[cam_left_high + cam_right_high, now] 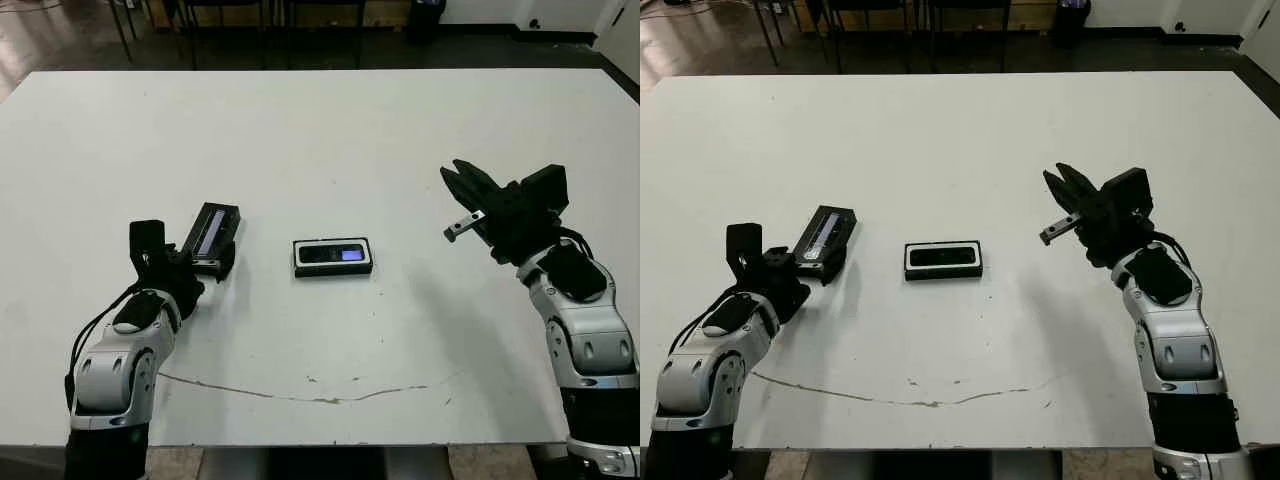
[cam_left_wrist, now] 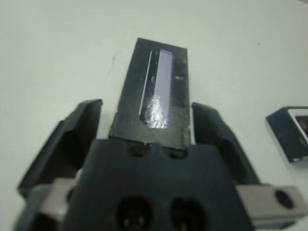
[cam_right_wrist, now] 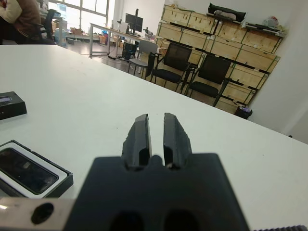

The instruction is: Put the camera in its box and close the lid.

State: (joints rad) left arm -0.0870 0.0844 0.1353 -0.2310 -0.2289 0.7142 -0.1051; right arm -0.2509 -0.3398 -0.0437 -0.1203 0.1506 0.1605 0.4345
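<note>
Flat black lid with glossy grey window strip [image 1: 213, 235] lies lower left of frame, between spread jaws of left gripper [image 1: 205, 262]; white-lined black box [image 1: 333, 257] holding camera sits rightward; right gripper [image 3: 156, 132] jaws nearly together, empty

The camera [image 1: 943, 257] lies in the box [image 1: 943, 273] mid-table; the lid [image 1: 825, 236] sits at the left gripper [image 1: 812, 262].

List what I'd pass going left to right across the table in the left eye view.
left gripper → lid → box with the camera inside → right gripper
</note>
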